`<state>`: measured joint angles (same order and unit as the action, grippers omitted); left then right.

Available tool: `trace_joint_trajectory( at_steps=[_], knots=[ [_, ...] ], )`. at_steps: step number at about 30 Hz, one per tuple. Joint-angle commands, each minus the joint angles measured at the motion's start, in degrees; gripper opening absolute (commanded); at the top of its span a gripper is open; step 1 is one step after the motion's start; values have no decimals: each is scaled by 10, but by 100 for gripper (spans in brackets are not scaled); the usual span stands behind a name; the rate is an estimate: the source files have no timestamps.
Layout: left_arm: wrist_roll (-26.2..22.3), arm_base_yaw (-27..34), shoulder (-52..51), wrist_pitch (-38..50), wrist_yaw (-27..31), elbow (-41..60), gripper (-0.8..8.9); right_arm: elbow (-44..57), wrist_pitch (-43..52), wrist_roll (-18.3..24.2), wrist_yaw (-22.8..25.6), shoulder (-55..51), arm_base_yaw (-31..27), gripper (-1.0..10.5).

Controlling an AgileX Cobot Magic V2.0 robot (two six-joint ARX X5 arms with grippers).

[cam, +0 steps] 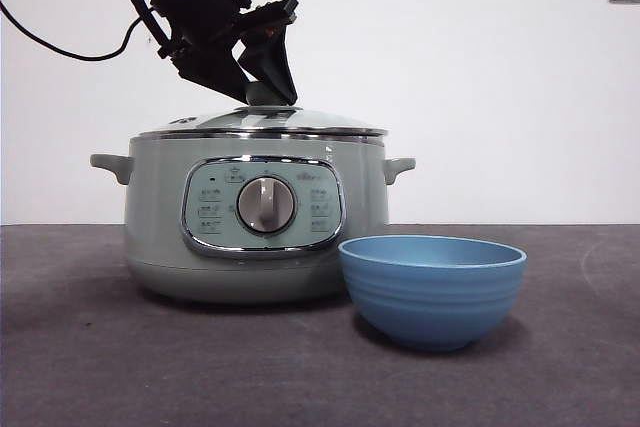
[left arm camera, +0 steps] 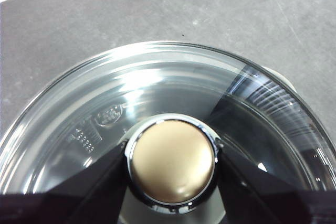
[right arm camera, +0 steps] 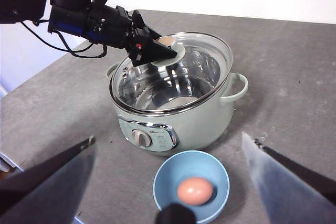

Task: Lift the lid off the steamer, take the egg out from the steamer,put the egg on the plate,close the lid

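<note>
grey table (cam: 90,367) underneath everything, wide and bare around the things. on it, the steamer (cam: 160,217), pale sage green, dial and control panel facing the front camera, directly under the left gripper (cam: 265,87). seated on its rim, the lid (cam: 330,119), glass dome with chrome edge, level and closed as far as the front view shows. just beside the steamer's front, touching or nearly so, the plate (cam: 430,292), a deep blue ridged bowl, well apart from the left jaws and below and between the spread jaws of the right gripper (right arm camera: 170,150). inside the plate, the egg (right arm camera: 195,191), brownish-pink, lying near the middle of the bowl.

left gripper reaching in from high on the side at a slant, fingertips down at the lid's knob (left arm camera: 172,160). in the left wrist view, one black jaw pressed against each side of the round knob, clamped on it. right gripper hanging high over the table, jaws wide apart and holding nothing, with plate and steamer seen between them.
</note>
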<state>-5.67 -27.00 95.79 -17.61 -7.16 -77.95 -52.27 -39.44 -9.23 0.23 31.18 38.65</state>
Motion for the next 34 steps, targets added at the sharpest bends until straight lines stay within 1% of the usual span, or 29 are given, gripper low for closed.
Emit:
trace_joint_trajectory(
  at_steps=[1, 5, 19, 26, 34],
  knots=[
    [3, 0, 12, -20, -2, -1, -8, 3, 3, -3, 2, -1, 1, 473],
    [-4, 1, 12, -53, 0, -1, -8, 3, 4, -1, 3, -1, 1, 473],
    [-11, 1, 12, -115, 13, -1, -8, 3, 3, 3, 3, -1, 1, 473],
    [-17, 1, 12, -127, 40, -1, -8, 3, -2, 3, 3, -1, 1, 473],
    [-17, 1, 9, -125, 41, -1, -8, 3, -11, 3, 3, -1, 1, 473]
  ],
)
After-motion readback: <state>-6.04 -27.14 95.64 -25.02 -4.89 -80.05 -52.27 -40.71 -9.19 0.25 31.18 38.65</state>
